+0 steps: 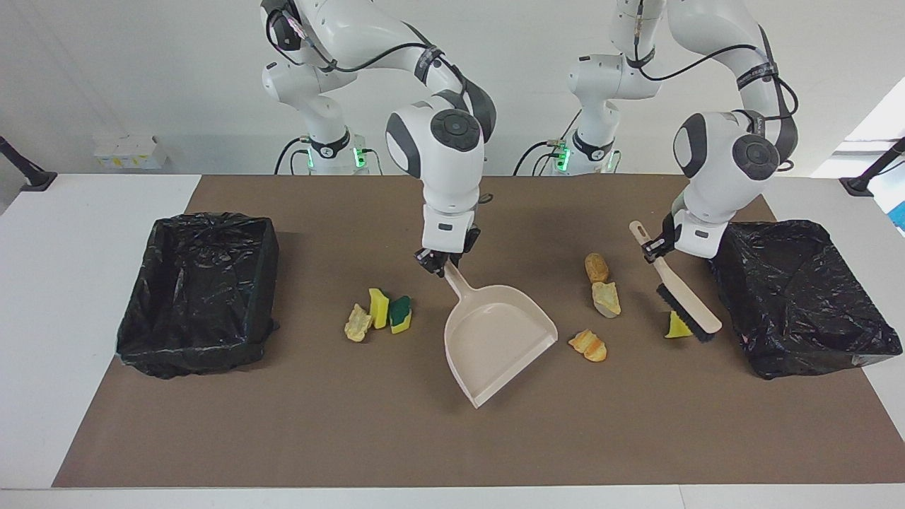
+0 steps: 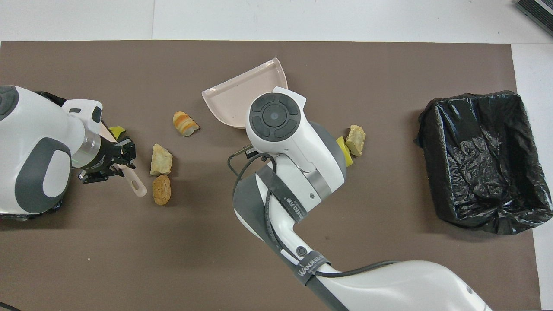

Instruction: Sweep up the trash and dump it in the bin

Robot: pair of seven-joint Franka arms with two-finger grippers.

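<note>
My right gripper (image 1: 442, 263) is shut on the handle of the beige dustpan (image 1: 498, 343), which is tilted with its mouth turned toward an orange bread chunk (image 1: 588, 345). My left gripper (image 1: 657, 247) is shut on the handle of the brush (image 1: 682, 300). The black bristles are down beside a yellow sponge piece (image 1: 676, 326). Two tan chunks (image 1: 606, 298) lie between brush and dustpan. More trash (image 1: 379, 307), including a green-backed sponge (image 1: 401, 313), lies toward the right arm's end. In the overhead view the right wrist hides its gripper above the dustpan (image 2: 235, 97).
A black-lined bin (image 1: 205, 220) stands at the right arm's end of the brown mat. A second black-lined bin (image 1: 771, 230) stands at the left arm's end, close to the brush head.
</note>
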